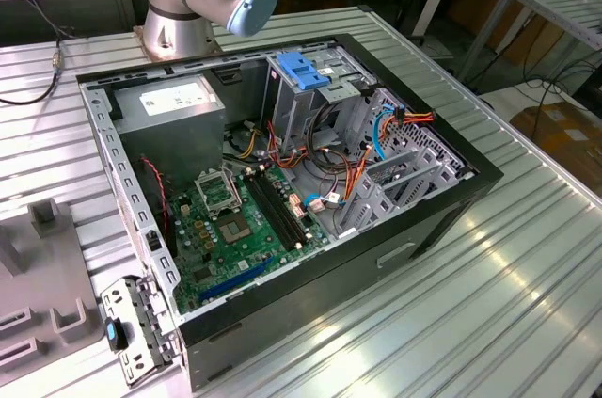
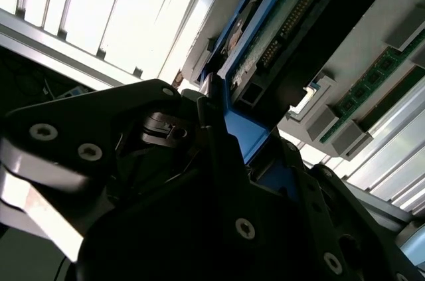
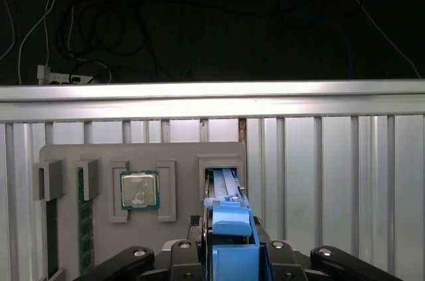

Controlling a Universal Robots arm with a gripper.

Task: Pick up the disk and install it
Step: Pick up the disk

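the black end effector (image 3: 232, 249) is clenching the dark, blue-railed flat disk (image 3: 231, 218). any tilt is risking jamming it in its grey plastic slot (image 3: 222, 160)

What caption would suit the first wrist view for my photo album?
The gripper grips the blue-railed disk at a slot in a grey parts holder, beside a processor chip.

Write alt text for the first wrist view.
The gripper clasps the blue-railed disk at a slot in a grey holder tray. Beside it the tray holds a processor chip and memory sticks, on a ribbed metal table.
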